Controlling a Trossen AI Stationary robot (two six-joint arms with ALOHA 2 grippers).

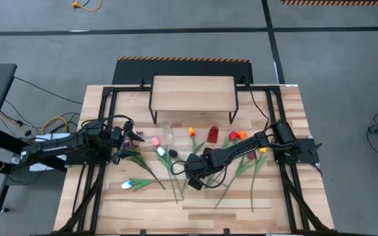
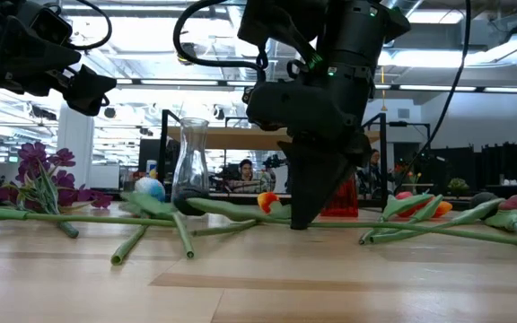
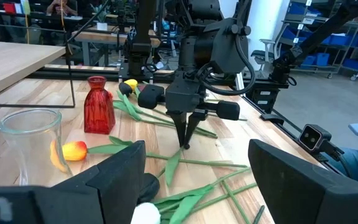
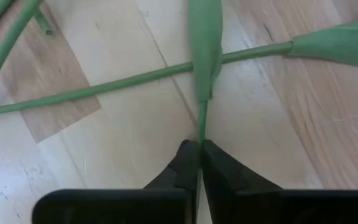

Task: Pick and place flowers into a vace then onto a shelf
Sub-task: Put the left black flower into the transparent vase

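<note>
Artificial tulips lie scattered on the tabletop, stems flat on the wood, with a purple sprig (image 1: pixel 136 136) near the left. The clear glass vase (image 1: pixel 166 129) and a red vase (image 1: pixel 213 134) stand upright in front of the shelf (image 1: pixel 192 92). My right gripper (image 1: pixel 192 169) is at the table's middle, pointing down and shut on a green tulip stem (image 4: pixel 202 93). My left gripper (image 3: pixel 197 180) hovers open above the table's left part, near the purple sprig (image 2: pixel 39 175), touching nothing. My right gripper (image 4: pixel 201 146) pinches a thin green stem (image 4: pixel 201 127) between its two fingertips, just below the stem's long leaf (image 4: pixel 205 43). The fingers (image 3: pixel 185 134) come from above, pointing down. The stem lies flat on the table, with another stem crossing the leaf.
Several loose stems (image 2: pixel 182 235) crisscross the wood around the right gripper. An orange-yellow tulip head (image 3: pixel 73 149) lies beside the glass vase (image 3: pixel 30 137). A white and blue flower (image 1: pixel 128 184) lies near the left front. People and benches show beyond the table's far edge.
</note>
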